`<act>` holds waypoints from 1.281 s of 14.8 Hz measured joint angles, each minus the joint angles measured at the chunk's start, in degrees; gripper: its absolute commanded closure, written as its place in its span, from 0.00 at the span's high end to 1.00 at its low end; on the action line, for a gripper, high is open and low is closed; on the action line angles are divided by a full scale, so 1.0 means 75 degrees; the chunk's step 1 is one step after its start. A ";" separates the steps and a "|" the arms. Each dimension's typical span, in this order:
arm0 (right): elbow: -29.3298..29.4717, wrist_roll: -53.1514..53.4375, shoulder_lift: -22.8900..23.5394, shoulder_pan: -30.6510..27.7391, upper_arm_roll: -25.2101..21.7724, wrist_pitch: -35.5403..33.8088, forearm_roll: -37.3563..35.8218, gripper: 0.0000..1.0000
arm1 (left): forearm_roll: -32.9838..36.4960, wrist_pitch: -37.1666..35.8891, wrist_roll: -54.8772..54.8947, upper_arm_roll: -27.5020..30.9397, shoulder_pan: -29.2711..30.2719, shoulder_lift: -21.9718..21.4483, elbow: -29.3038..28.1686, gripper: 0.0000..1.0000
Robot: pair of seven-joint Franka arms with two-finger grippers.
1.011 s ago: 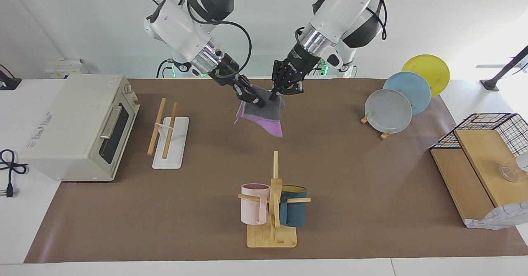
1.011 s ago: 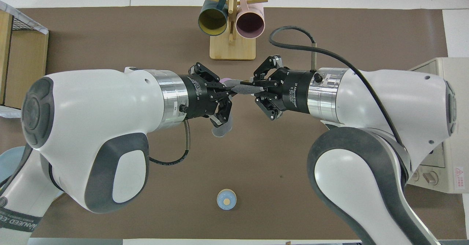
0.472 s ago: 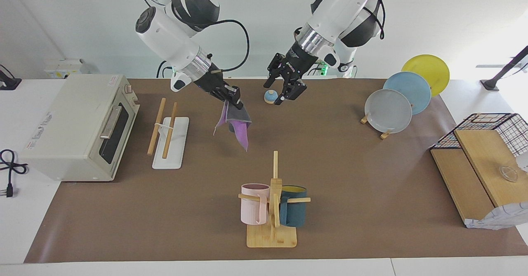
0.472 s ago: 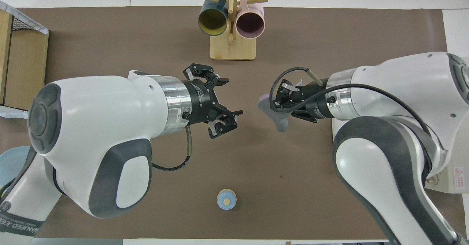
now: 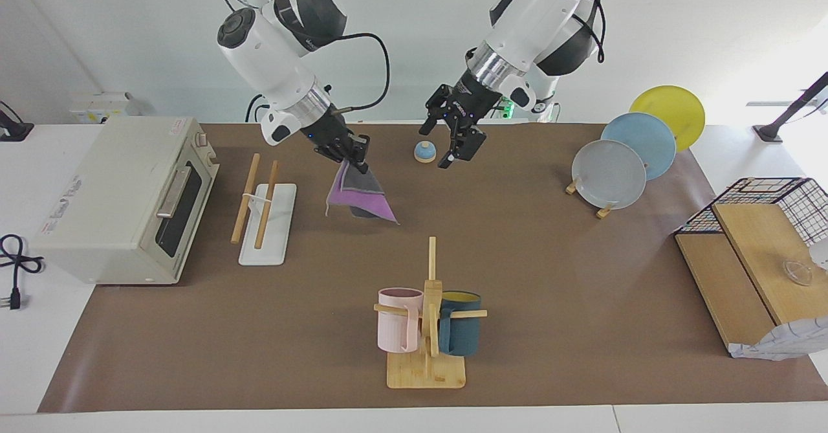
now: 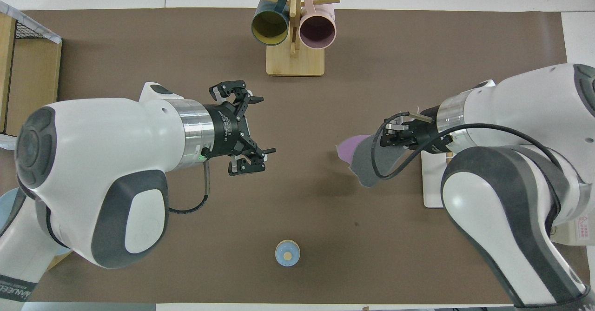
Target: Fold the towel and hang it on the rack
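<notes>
While the right gripper [image 5: 358, 156] pinches a corner of the towel [image 5: 359, 194], the cloth hangs in the air, purple and grey, over the brown mat beside the rack [image 5: 262, 208].
Its jaws are clamped on the fabric; the left gripper [image 5: 458, 142] hangs with jaws spread wide and empty, above the bench by a small blue knobbed lid [image 5: 424, 151]. There is a red warning label on the toaster oven [image 5: 123, 197].

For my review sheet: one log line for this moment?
right gripper: shut on towel, raised beside rack | left gripper: open, empty | towel not yet on rack
</notes>
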 measured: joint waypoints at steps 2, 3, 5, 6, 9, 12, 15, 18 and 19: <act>-0.0410 -0.0649 -0.0134 -0.0385 -0.0010 0.0000 -0.0127 0.00 | 0.0000 -0.0510 0.1643 0.0028 0.0677 -0.0048 -0.0032 1.00; -0.0557 -0.0960 -0.0175 -0.0556 -0.0012 0.0001 -0.0277 0.00 | 0.0001 -0.0709 0.2444 0.0045 0.1035 -0.0065 -0.0036 1.00; -0.0686 -0.1509 -0.0211 -0.0754 -0.0014 0.0003 -0.0727 0.00 | 0.0008 -0.0972 0.4066 0.0070 0.1673 -0.0089 -0.0043 1.00; -0.0696 -0.1642 -0.0217 -0.0769 -0.0013 0.0005 -0.1030 0.00 | 0.0067 -0.1054 0.4805 0.0080 0.1921 -0.0093 -0.0043 1.00; -0.0700 -0.1761 -0.0242 -0.0756 0.0014 0.0021 -0.1831 0.00 | 0.0595 -0.1244 0.6765 0.0092 0.2488 -0.0102 -0.0011 1.00; -0.0749 -0.2158 -0.0250 -0.0839 0.0011 0.0312 -0.2411 0.00 | 0.1406 -0.1492 0.8425 0.0089 0.2708 -0.0102 0.0140 1.00; -0.0815 -0.2696 -0.0251 -0.1075 -0.0001 0.0517 -0.2882 0.00 | 0.2447 -0.2101 0.9903 0.0090 0.2764 -0.0060 0.0544 1.00; -0.0821 -0.2972 -0.0251 -0.1260 -0.0001 0.0530 -0.3208 0.00 | 0.3121 -0.3004 1.1232 0.0122 0.2763 0.0221 0.1361 1.00; -0.0822 -0.3034 -0.0251 -0.1314 -0.0001 0.0531 -0.3250 0.00 | 0.3357 -0.3280 1.1583 0.0135 0.2754 0.0352 0.1645 1.00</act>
